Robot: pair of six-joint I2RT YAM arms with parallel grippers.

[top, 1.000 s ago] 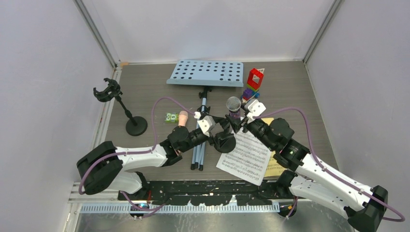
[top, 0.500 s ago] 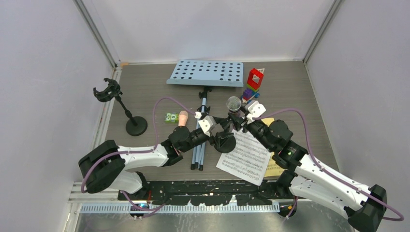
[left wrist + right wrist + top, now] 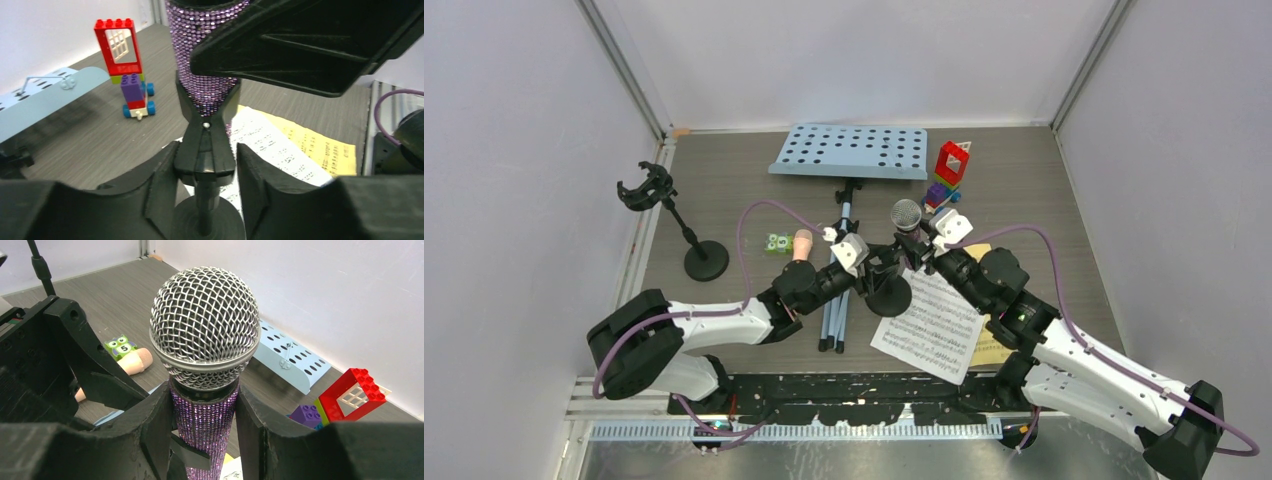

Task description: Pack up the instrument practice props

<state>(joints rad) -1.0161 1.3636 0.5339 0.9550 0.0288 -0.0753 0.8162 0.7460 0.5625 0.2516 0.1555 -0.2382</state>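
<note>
The purple glitter microphone [image 3: 907,215] stands upright in a black round-based mic holder [image 3: 889,295] at mid table. My right gripper [image 3: 916,250] is shut on its purple body [image 3: 204,410]. My left gripper [image 3: 876,268] is shut on the holder's clip neck [image 3: 205,152], just under the mic [image 3: 205,55]. The peach microphone [image 3: 802,243] lies to the left. A second mic holder [image 3: 705,260] stands empty at far left. The pale-blue music rack [image 3: 852,150] lies flat with its tripod legs [image 3: 834,315] folded. The white score sheet [image 3: 934,325] and the yellow score sheet [image 3: 996,348] lie under my right arm.
The colourful toy brick car [image 3: 948,172] stands just right of the rack, behind the mic. A small green block [image 3: 775,243] sits beside the peach mic. Grey walls close in the table on three sides.
My left gripper has closed in around the holder's neck. The right gripper and purple mic have barely shifted. The holder's base stays on the table.
</note>
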